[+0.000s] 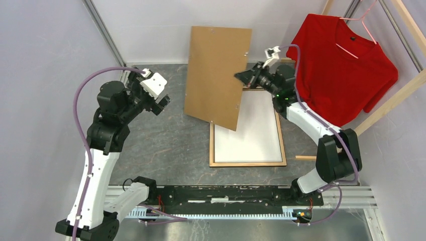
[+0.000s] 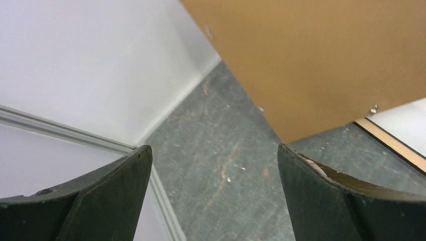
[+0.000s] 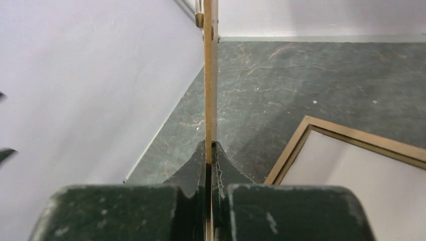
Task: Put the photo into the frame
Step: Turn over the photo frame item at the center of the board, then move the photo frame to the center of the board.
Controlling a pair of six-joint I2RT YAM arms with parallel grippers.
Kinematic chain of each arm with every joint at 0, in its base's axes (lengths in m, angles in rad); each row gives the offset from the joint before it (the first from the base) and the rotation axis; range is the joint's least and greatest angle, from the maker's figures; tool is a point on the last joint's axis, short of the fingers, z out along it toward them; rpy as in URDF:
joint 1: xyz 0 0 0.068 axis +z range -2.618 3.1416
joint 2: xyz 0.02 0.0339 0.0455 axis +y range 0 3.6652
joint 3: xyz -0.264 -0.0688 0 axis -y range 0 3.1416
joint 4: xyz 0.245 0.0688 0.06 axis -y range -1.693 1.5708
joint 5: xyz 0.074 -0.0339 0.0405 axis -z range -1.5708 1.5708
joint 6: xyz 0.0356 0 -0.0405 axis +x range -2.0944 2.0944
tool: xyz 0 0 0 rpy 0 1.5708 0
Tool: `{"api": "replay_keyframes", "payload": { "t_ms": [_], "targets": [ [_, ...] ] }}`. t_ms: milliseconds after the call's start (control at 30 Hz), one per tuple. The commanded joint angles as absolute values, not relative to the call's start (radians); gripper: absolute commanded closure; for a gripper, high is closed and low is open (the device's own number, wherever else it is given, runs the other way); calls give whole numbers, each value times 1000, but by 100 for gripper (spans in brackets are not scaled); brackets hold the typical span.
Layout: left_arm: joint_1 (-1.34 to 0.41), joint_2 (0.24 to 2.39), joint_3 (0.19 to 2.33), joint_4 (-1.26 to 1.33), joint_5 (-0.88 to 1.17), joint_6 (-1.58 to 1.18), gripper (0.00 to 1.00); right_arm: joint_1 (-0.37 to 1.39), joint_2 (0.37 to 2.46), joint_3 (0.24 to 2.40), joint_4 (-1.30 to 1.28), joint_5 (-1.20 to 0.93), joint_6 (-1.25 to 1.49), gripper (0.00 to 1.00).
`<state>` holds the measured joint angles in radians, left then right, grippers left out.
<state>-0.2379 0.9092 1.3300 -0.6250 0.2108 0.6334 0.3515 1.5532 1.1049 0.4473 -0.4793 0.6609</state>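
Note:
The frame (image 1: 248,163) lies flat on the table with its light wood back up; it also shows in the right wrist view (image 3: 351,135) and the left wrist view (image 2: 392,143). A white sheet (image 1: 251,130) fills it; no printed picture shows, so I cannot tell if it is the photo. My right gripper (image 1: 244,78) is shut on the right edge of the brown backing board (image 1: 216,75), held tilted above the frame's far left corner. The right wrist view shows the board edge-on (image 3: 210,75) between the closed jaws (image 3: 210,148). My left gripper (image 1: 163,100) is open and empty, left of the board (image 2: 311,60).
A red T-shirt (image 1: 341,65) hangs on a hanger from a wooden rack (image 1: 397,95) at the back right. A short wooden stick (image 1: 305,157) lies on the table just right of the frame. White walls enclose the table on the left and at the back.

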Motion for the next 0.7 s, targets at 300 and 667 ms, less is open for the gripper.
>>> {"api": "replay_keyframes", "payload": {
  "t_ms": [300, 667],
  "targets": [
    [-238, 1199, 1049, -403, 340, 360, 0, -34, 1266, 927, 569, -668, 1145, 100],
    [-406, 1551, 1028, -138, 396, 48, 0, -199, 1110, 917, 412, -665, 1068, 100]
  ]
}}
